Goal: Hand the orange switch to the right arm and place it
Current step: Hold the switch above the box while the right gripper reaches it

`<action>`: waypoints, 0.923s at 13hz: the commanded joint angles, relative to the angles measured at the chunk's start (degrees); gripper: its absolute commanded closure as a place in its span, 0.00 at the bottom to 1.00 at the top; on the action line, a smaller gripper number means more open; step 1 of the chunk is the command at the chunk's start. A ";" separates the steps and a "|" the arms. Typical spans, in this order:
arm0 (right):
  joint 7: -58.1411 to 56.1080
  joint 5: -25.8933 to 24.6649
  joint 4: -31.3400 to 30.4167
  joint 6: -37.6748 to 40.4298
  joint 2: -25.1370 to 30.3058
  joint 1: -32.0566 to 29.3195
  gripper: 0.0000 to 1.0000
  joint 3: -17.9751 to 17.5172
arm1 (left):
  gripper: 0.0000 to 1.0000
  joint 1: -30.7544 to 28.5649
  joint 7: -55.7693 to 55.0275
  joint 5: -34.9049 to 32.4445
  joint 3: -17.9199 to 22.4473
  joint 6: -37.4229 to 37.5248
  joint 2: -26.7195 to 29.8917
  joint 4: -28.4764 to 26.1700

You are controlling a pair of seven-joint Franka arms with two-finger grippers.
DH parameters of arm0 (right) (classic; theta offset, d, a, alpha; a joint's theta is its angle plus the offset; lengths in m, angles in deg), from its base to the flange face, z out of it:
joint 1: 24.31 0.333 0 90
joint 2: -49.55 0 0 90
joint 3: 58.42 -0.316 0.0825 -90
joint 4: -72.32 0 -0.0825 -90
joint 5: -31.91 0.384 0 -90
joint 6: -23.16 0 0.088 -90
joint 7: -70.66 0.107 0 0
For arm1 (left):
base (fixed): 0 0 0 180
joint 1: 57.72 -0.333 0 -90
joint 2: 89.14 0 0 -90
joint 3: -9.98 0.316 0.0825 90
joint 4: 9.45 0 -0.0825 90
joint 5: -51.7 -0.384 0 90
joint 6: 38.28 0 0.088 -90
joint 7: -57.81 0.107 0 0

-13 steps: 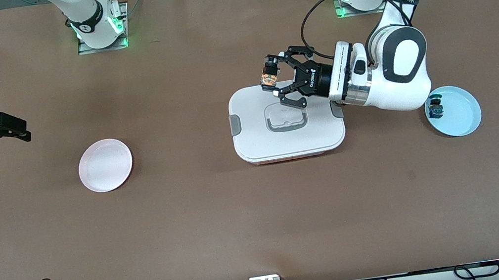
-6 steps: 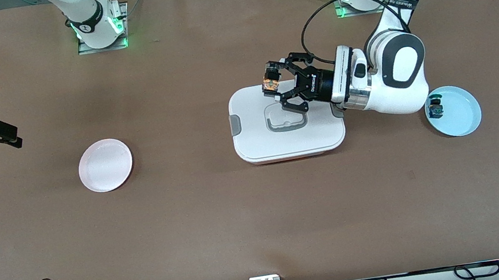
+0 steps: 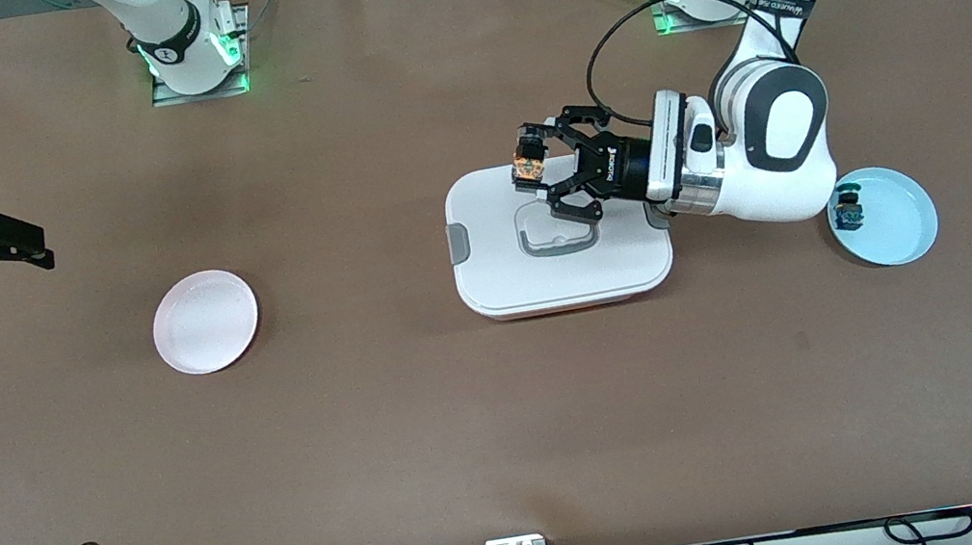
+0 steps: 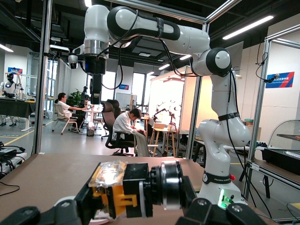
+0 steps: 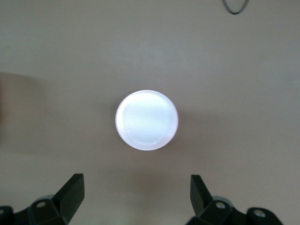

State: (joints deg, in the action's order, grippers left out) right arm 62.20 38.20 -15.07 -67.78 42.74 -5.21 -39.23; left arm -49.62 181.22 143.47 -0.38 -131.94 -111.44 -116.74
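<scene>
Far left of the front frame, upper part: right gripper [image 3: 19, 246], up in the air over bare tabletop, fingers spread wide and holding nothing, moving; in the right wrist view, two black fingertips [image 5: 70, 192] well apart, pink plate centred between them lower down. Left of centre: pink plate [image 3: 205, 321], bare. Centre: white lidded box [image 3: 562, 260] with a grey handle. Just above the box's upper edge in the frame: left gripper [image 3: 541, 178], turned sideways over that edge, pinching the orange switch [image 3: 527, 163] between its fingers, orange cap toward the bottom of the front frame; same grip seen close in the left wrist view, orange switch [image 4: 126, 187] lying crosswise. Right edge: blue plate [image 3: 897, 222] carrying a blue-and-black component [image 3: 848, 208]. Risks from here, as a judgement: wide gap between the grippers, so a long carry on a small pinch and a possible slip; little free body for the second grip, so clashing fingers or a drop on early release. Count: two arms, two plates, one box, one orange switch, one blue component.
</scene>
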 commanded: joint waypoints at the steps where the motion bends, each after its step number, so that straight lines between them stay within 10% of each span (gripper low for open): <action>1: -3.48 14.47 -1.29 5.21 0.22 0.16 0.00 -0.12 | 1.00 0.33 3.50 2.02 0.26 -0.29 0.06 -1.16; 7: -25.94 62.18 -18.30 6.21 -5.23 -1.17 0.00 -0.20 | 1.00 0.33 3.77 1.67 0.34 -1.16 0.06 -1.25; 12: -31.70 92.97 -28.79 -11.41 -5.41 15.85 0.00 -0.38 | 1.00 0.33 5.26 1.66 0.34 -1.26 0.06 -1.96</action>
State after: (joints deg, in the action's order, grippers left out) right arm 31.73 124.19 -40.90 -71.30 34.61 3.51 -39.95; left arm -49.61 182.76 143.47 -0.32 -133.21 -111.59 -117.66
